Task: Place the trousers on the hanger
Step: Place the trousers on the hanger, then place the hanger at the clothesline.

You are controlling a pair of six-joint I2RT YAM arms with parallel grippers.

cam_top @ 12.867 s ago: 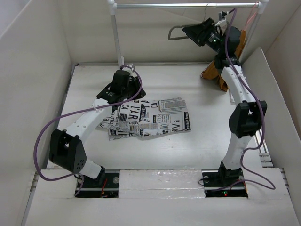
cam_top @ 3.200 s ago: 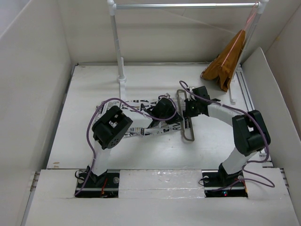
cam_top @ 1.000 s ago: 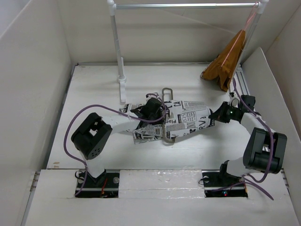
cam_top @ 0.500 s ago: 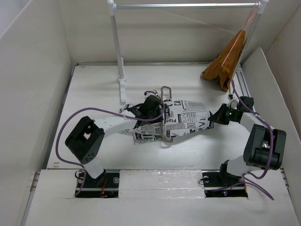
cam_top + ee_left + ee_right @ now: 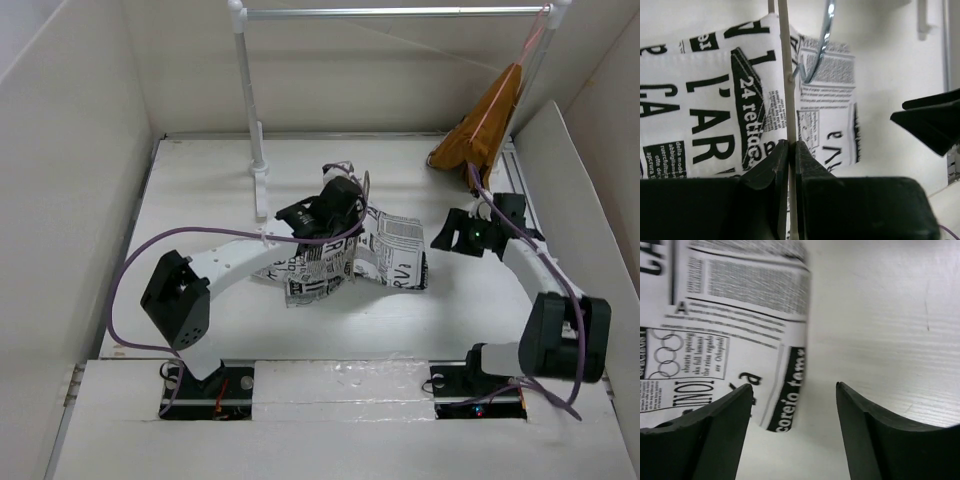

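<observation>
The trousers [image 5: 330,268], white with black newsprint lettering, hang folded over the hanger, one end [image 5: 402,255] trailing onto the table on the right. My left gripper [image 5: 338,203] is above them, shut on the hanger's thin grey wire [image 5: 786,75]. The hook [image 5: 826,35] curves up just beyond, and printed cloth [image 5: 710,95] lies on both sides of the wire. My right gripper [image 5: 452,233] stands open a little to the right of the trailing end. In the right wrist view the trousers' edge [image 5: 785,400] lies ahead of the wide-apart fingers [image 5: 725,415], untouched.
A clothes rail [image 5: 390,12] on a white post [image 5: 248,100] spans the back. An orange-brown garment [image 5: 478,135] on a pinkish hanger hangs at its right end. White walls close in the table [image 5: 200,190] on left, back and right.
My right gripper has come down from near the rail to beside the trousers' end. The left gripper now holds the hanger, and the trousers now drape over it.
</observation>
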